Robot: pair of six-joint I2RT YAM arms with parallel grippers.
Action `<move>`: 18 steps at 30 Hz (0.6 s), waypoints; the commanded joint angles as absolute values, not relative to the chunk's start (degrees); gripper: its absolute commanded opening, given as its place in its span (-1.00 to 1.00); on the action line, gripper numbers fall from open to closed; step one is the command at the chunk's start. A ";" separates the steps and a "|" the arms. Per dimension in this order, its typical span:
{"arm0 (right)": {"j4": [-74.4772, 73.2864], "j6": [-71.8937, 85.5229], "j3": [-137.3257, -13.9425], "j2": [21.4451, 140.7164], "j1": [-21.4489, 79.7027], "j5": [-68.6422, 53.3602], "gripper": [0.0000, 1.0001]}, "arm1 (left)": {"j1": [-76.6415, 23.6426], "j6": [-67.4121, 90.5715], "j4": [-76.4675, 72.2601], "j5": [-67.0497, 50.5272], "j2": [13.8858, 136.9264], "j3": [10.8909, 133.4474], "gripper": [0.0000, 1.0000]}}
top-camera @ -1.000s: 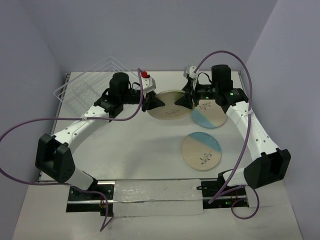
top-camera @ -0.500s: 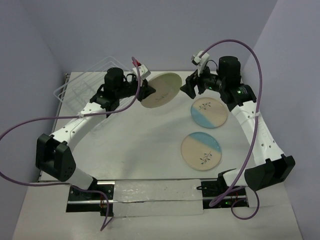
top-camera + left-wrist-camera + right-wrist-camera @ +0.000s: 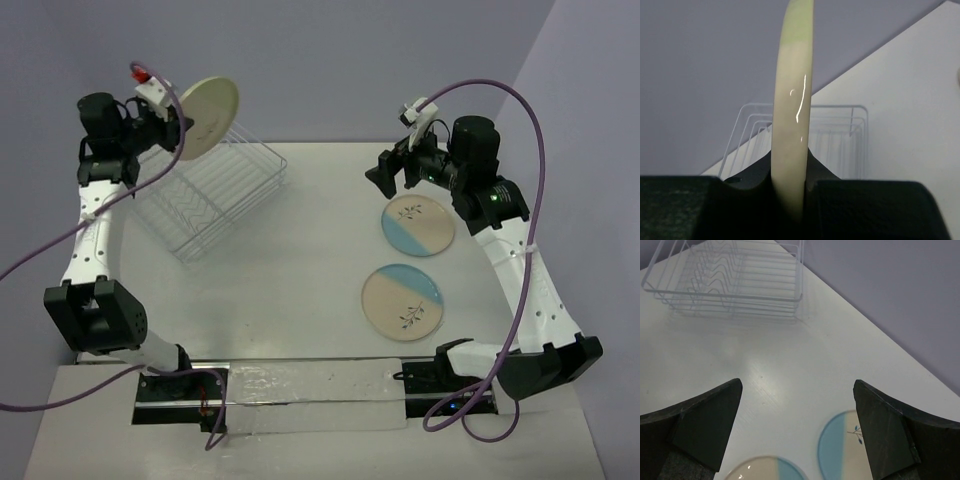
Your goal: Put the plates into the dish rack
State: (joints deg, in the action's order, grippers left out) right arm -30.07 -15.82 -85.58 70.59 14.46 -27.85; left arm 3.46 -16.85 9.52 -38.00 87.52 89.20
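White table: left gripper clamps round cream ceramic plate above white wire dish rack; rim grip may slip. Right gripper apart.

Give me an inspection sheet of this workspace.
Surface: white table.
Job's things: cream plate held on edge above the dish rack, not yet in it; far blue plate and near blue plate flat on the table, apart.
Clutter: nothing seen.
Tools: left tool shut on the cream plate's rim; right tool open, empty, above the table.
Cables: purple cables loop off each arm.
Surroundings: plain purple-grey walls.
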 commanded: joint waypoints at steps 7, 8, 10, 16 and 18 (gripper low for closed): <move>-26.93 -12.41 -84.66 71.88 14.24 -21.39 0.99 | 19.48 -26.34 15.40 -50.20 96.73 103.81 -1.00; -26.85 -12.23 -84.58 72.13 14.21 -20.94 0.99 | 20.10 -27.37 15.89 -49.88 97.16 103.61 -1.00; -26.72 -11.87 -84.64 72.62 14.21 -19.90 0.99 | 21.49 -30.47 18.41 -51.10 98.25 104.20 -1.00; -26.72 -11.74 -84.67 73.88 14.24 -19.05 0.99 | 24.48 -33.66 18.90 -49.83 101.57 103.10 -1.00; -26.72 -11.73 -84.79 74.31 14.24 -18.33 0.99 | 24.78 -35.99 20.10 -48.03 102.71 103.30 -1.00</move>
